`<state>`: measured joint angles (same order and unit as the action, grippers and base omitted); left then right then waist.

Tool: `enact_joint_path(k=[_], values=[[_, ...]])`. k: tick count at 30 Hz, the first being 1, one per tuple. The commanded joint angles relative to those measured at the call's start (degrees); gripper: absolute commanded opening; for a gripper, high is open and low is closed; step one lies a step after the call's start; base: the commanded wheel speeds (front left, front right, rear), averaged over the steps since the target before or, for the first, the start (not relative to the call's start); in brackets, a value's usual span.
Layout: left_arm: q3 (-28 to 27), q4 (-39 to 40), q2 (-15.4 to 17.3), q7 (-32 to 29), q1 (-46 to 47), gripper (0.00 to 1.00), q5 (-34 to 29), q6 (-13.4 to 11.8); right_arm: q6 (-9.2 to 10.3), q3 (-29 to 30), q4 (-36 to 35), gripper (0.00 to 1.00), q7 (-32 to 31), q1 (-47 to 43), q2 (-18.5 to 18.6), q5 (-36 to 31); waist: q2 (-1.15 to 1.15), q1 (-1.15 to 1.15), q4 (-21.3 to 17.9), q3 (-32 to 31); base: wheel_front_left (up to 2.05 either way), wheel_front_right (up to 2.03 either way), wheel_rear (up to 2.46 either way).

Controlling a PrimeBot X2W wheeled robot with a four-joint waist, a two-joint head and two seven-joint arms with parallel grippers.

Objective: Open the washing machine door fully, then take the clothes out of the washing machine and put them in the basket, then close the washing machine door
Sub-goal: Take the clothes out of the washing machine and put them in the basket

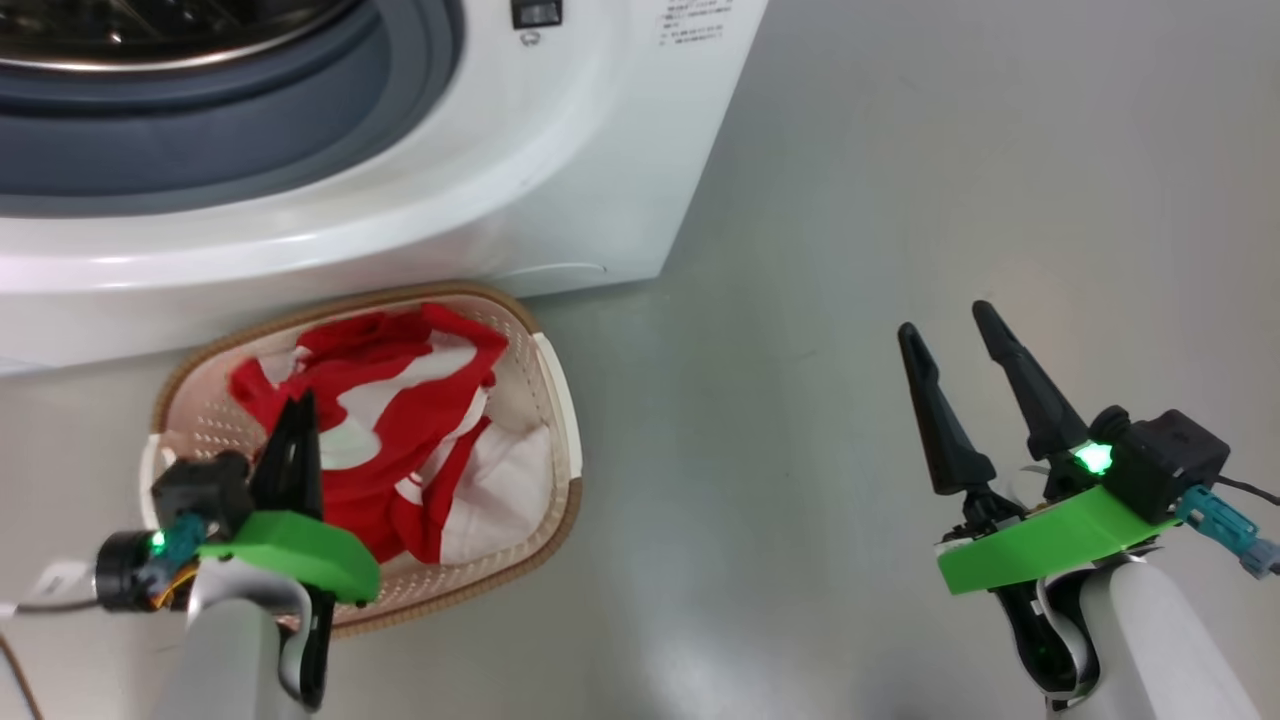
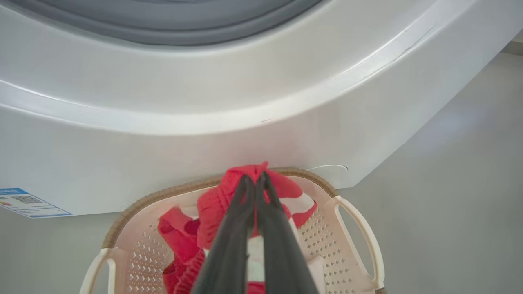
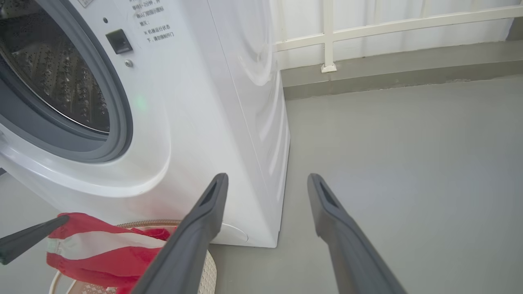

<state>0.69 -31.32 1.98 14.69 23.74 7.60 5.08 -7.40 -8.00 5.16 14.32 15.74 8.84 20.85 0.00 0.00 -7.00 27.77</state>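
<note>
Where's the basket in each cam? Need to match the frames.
Head view: basket at lower left, just in front of the washing machine.
Left wrist view: basket at bottom centre, below the machine's white front.
Right wrist view: basket in the bottom left corner, only its rim and a bit of its side in frame.
Shared landmark: the red clothes in the basket.

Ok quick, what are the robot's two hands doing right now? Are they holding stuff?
Left gripper: shut on the clothes, red cloth pinched at its tips.
Right gripper: open, holding nothing.
</note>
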Motion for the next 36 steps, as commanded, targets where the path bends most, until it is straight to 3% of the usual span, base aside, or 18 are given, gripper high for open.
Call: enact_joint_path(k=[1,17,29,32,34,36], values=[[-0.99,-1.90,1.59,0.30,2.06,0.00,-1.01,0.72,-0.09,-1.43,-1.47,1.00,0.68,0.74,-0.33,0.01,0.00,0.00,-0.91,1.60,0.00,0.00,0.00],[-0.85,-31.20,4.10,0.30,15.43,0.00,-1.92,0.93,-0.09,-3.75,-1.19,1.00,0.68,4.35,-2.30,0.52,0.00,0.00,-4.83,7.71,0.00,0.00,0.00],[-0.53,-40.57,6.49,0.23,21.48,0.00,-1.60,-0.45,-0.09,-4.95,-1.56,1.00,0.68,6.06,-3.20,0.51,0.00,0.00,-7.10,12.00,0.00,0.00,0.00],[-0.52,-41.48,6.91,0.08,22.13,0.46,-1.27,-0.75,-0.09,-4.98,-1.69,1.00,0.68,6.25,-3.25,0.48,0.00,0.00,-7.26,12.50,0.00,0.00,0.00],[-0.52,-41.80,7.09,0.10,22.41,1.00,-1.02,-0.89,-0.09,-4.93,-1.68,1.00,0.68,6.35,-3.20,0.47,0.00,0.00,-7.22,12.64,0.00,0.00,0.00],[-0.58,-42.00,7.09,0.12,22.61,1.00,-0.70,-0.98,-0.09,-4.80,-1.60,1.00,0.68,6.41,-3.12,0.43,0.00,0.00,-7.06,12.60,0.00,0.00,0.00]])
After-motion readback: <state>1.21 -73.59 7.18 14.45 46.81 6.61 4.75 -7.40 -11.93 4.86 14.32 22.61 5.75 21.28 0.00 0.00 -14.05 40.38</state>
